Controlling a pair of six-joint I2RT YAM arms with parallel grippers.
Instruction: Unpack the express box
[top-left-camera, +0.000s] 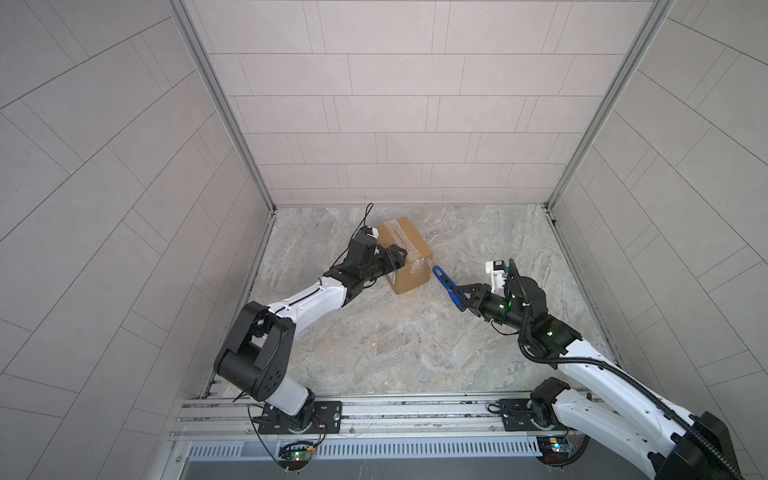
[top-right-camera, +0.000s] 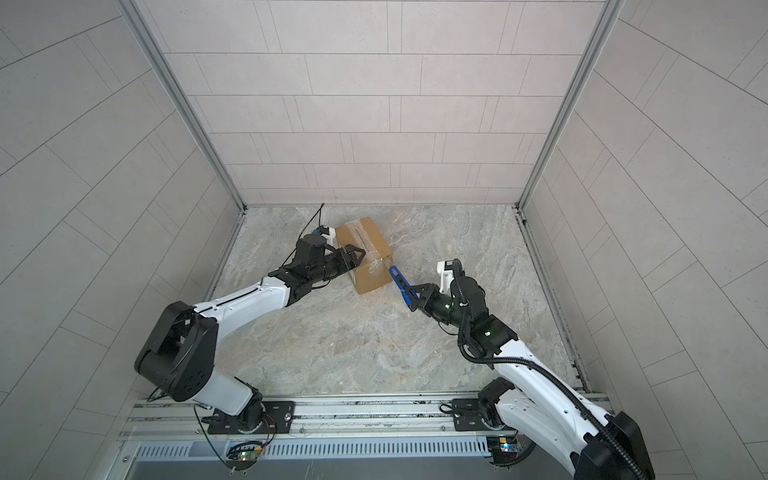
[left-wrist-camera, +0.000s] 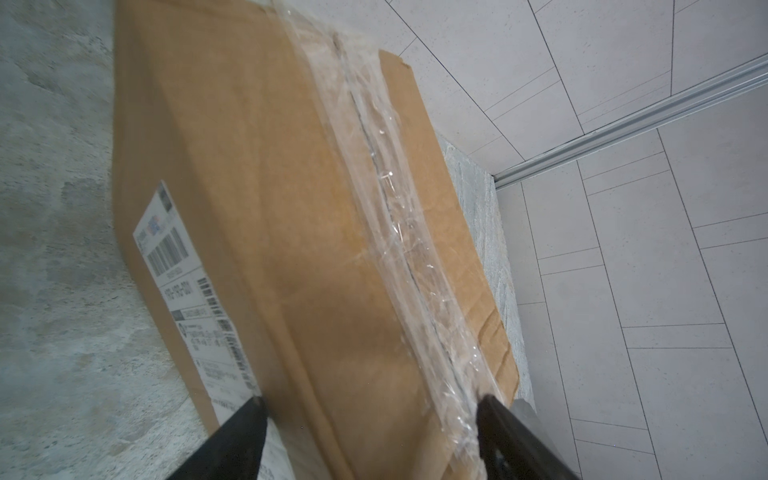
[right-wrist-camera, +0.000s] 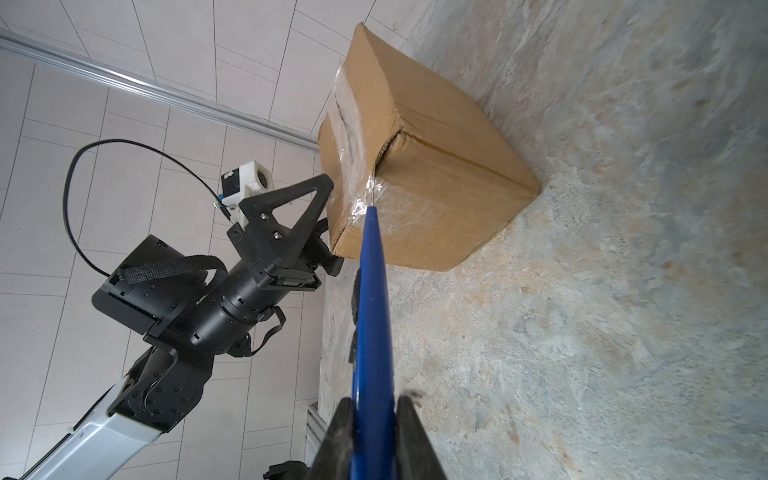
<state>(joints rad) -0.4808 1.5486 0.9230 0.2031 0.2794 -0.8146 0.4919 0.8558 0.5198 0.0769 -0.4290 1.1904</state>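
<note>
The express box (top-left-camera: 409, 245) (top-right-camera: 368, 243), a brown carton with clear tape along its top seam, stands at the back middle of the marble table. My left gripper (top-left-camera: 399, 259) (left-wrist-camera: 370, 399) is open, its jaws wide astride the edge between the taped top and the side with the white label (left-wrist-camera: 183, 282). My right gripper (top-left-camera: 463, 300) (right-wrist-camera: 374, 407) is shut on the handle of a blue cutter (top-left-camera: 445, 283) (right-wrist-camera: 372, 311). The cutter's thin blade tip meets the tape at the box's near right corner (right-wrist-camera: 372, 189).
Tiled walls (top-left-camera: 124, 208) close in the table on the left, back and right; the box stands towards the back, near the middle. An aluminium rail (top-left-camera: 395, 409) carrying both arm bases runs along the front edge. Bare marble (top-left-camera: 395, 345) lies between the arms.
</note>
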